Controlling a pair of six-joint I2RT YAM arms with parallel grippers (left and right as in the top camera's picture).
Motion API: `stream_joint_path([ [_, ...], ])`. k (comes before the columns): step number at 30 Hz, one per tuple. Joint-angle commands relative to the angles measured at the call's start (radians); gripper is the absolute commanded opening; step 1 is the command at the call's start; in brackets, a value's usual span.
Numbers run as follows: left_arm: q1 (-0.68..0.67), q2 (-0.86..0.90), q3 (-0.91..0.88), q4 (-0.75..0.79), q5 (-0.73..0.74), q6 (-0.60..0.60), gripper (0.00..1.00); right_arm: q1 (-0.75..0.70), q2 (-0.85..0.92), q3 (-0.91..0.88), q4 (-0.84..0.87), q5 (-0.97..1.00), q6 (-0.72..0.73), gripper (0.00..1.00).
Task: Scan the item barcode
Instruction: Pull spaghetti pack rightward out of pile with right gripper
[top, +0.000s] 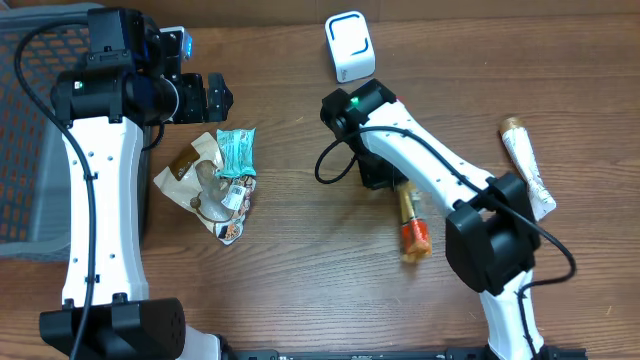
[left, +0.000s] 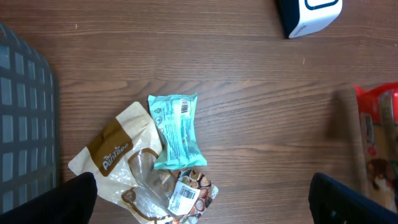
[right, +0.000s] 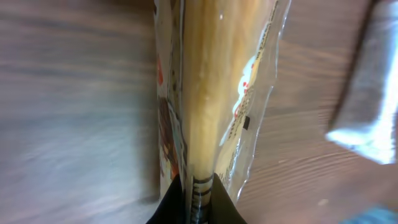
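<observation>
Downward — right tool (right: 195, 190) on snack stick (right: 202, 93)

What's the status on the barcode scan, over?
Left jaws open, hovering by the snack pile. Right jaws shut on the wrapped stick. Scanner ahead, no loose item between.

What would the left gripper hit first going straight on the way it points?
Most likely the teal packet, which the open left gripper points down at. Depth is unclear; it might meet bare table beside it.
</observation>
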Motion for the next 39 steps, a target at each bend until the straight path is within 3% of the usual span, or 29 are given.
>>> stream_joint_path([
  [1, -0.002, -0.001, 0.015, 0.004, -0.002, -0.006, 1.00, 0.001, 0.099, 0.032, 0.013, 0.148, -0.008, 0.04],
  [5, -0.002, -0.001, 0.015, 0.004, -0.002, -0.006, 1.00, 0.016, 0.166, 0.032, 0.018, 0.150, -0.008, 0.04],
  [8, -0.002, -0.001, 0.015, 0.004, -0.002, -0.006, 1.00, 0.059, 0.171, 0.033, 0.030, 0.088, -0.051, 0.13],
  [11, -0.002, -0.001, 0.015, 0.004, -0.002, -0.006, 1.00, 0.119, 0.171, 0.045, 0.079, -0.071, -0.144, 0.30],
  [17, -0.002, -0.001, 0.015, 0.004, -0.002, -0.006, 1.00, 0.204, 0.171, 0.056, 0.205, -0.434, -0.316, 0.41],
  [21, -0.002, -0.001, 0.015, 0.004, -0.002, -0.006, 0.99, 0.204, 0.167, 0.142, 0.166, -0.469, -0.315, 0.48],
  [30, -0.003, -0.001, 0.015, 0.004, -0.002, -0.006, 1.00, -0.030, 0.108, 0.492, -0.015, -0.547, -0.327, 0.70],
  [39, 0.000, -0.001, 0.015, 0.004, -0.002, -0.006, 1.00, -0.320, 0.107, 0.357, -0.081, -0.890, -0.653, 0.81],
])
